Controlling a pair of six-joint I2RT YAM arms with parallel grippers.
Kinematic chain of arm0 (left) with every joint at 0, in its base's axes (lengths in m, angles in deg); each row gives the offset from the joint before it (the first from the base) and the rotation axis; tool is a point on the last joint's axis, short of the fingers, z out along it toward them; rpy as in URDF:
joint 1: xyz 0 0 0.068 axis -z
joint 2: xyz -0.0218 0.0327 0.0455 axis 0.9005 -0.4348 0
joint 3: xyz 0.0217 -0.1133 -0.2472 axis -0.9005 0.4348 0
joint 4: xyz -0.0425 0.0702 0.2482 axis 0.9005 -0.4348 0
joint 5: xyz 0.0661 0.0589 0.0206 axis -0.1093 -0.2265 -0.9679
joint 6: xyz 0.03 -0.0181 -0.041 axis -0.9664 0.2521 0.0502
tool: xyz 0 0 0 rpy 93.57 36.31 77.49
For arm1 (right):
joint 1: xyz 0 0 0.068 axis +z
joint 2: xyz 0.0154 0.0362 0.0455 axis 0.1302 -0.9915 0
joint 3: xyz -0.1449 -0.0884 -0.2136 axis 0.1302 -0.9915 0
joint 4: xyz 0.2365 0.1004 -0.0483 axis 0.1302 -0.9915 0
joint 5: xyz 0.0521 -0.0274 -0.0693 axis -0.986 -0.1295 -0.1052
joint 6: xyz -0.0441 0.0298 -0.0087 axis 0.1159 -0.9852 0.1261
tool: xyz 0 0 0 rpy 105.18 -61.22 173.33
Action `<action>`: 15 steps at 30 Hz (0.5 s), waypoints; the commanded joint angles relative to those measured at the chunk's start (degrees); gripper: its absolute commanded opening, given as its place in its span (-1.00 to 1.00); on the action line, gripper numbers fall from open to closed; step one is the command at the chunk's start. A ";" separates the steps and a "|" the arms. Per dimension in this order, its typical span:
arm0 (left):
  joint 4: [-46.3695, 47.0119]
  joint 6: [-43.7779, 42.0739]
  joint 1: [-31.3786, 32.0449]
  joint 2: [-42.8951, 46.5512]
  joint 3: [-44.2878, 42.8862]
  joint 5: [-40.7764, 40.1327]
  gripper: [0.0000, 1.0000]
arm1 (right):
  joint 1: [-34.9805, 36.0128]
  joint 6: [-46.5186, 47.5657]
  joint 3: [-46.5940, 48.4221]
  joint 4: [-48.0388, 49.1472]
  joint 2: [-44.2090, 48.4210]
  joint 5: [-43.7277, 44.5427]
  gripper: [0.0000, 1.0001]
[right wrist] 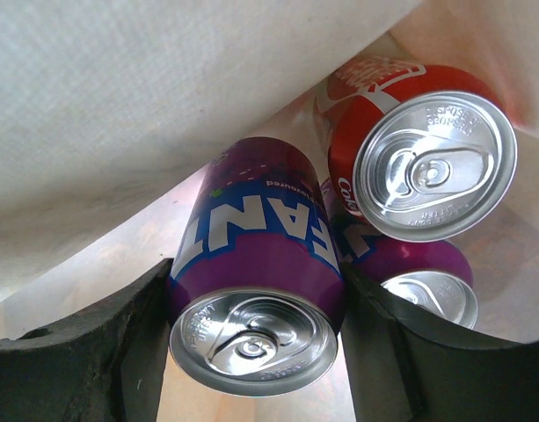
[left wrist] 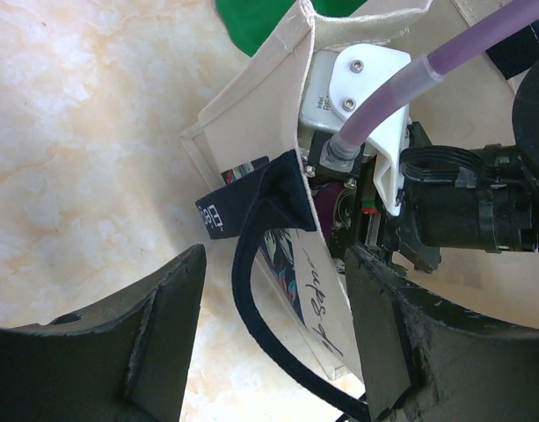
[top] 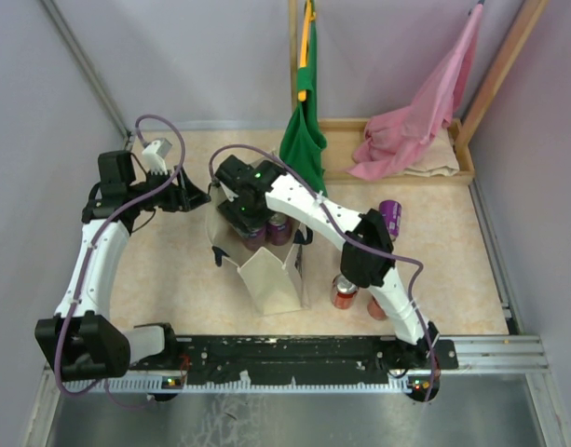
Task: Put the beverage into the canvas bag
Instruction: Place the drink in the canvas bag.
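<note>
Can (right wrist: pixel 256 290) inside canvas bag (top: pixel 276 279)

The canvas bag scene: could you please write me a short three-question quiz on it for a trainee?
1. True or false: the right gripper grips a purple can inside the canvas bag.
2. Between the open fingers of the left gripper lies: A) a navy strap B) a green cloth C) a pink cloth
3. Fill in: the neighbouring can, lying against the purple one, is coloured ____.
Key: 1 true; 2 A; 3 red.

Purple can (right wrist: pixel 256 264): partial "FANTA"; red can (right wrist: pixel 418 141): "Co…" fragment.
</note>
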 commanded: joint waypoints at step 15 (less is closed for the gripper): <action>2.34 -0.11 -0.39 0.63 -0.26 4.43 0.41 | -0.20 4.58 -9.08 10.47 9.85 -3.51 -0.90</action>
